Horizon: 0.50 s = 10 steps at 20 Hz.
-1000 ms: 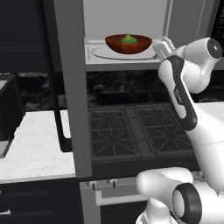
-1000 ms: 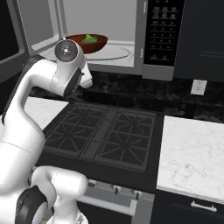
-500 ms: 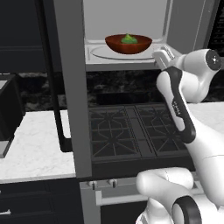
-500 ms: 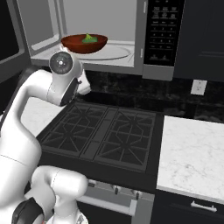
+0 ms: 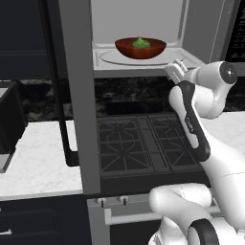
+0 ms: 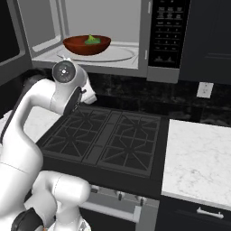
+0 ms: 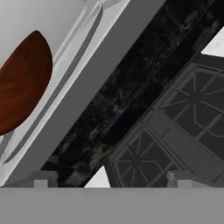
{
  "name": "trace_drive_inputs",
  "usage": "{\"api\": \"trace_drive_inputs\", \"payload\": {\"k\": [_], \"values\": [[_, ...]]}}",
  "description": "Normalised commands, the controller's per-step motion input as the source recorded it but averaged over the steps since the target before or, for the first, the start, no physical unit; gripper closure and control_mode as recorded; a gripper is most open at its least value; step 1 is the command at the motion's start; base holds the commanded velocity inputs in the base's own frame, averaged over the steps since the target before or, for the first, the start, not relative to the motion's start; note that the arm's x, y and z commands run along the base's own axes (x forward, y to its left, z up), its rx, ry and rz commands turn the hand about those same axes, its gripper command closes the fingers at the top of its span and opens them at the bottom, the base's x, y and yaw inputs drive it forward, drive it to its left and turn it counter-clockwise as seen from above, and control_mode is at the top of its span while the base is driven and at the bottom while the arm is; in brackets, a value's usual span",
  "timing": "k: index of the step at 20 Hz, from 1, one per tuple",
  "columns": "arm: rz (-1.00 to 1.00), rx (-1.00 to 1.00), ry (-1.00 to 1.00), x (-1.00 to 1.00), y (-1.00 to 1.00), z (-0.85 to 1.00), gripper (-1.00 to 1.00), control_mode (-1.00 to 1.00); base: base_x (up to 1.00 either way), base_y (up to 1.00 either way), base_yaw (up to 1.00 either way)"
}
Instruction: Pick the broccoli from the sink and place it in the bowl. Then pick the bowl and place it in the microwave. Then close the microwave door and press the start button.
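Observation:
The reddish-brown bowl [image 5: 140,49] sits on the turntable inside the open microwave [image 5: 201,38], and the green broccoli [image 5: 140,42] lies in it. The right base view shows the bowl [image 6: 86,44], the broccoli [image 6: 92,39] and the black button panel [image 6: 166,36]. The microwave door [image 5: 79,95] stands swung out to the left, its black handle [image 5: 58,95] facing away. My gripper [image 5: 174,69] hangs just outside and below the microwave's front edge, right of the bowl. In the hand view the gripper [image 7: 111,179] is open and empty, with the bowl [image 7: 24,83] at the upper left.
A black gas stove [image 6: 106,137] lies under the microwave and my arm. White marble counter [image 6: 198,158] runs to the right of it, and more counter [image 5: 38,158] to the left. A dark appliance [image 5: 9,119] shows at the far left edge.
My hand has drawn back out of the microwave opening and dropped lower. The bowl with the broccoli has stayed on the turntable, and the door has not moved.

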Motion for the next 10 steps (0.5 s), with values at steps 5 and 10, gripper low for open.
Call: {"api": "trace_drive_inputs", "payload": {"k": [5,10], "values": [[-0.03,-0.18,0.04,0.12,-0.09,-0.31,-1.0,-1.0,0.0,0.0,0.0],[-0.1,-0.59,-0.01,-0.15,0.65,-0.11,-1.0,-1.0,0.0,0.0,0.0]]}}
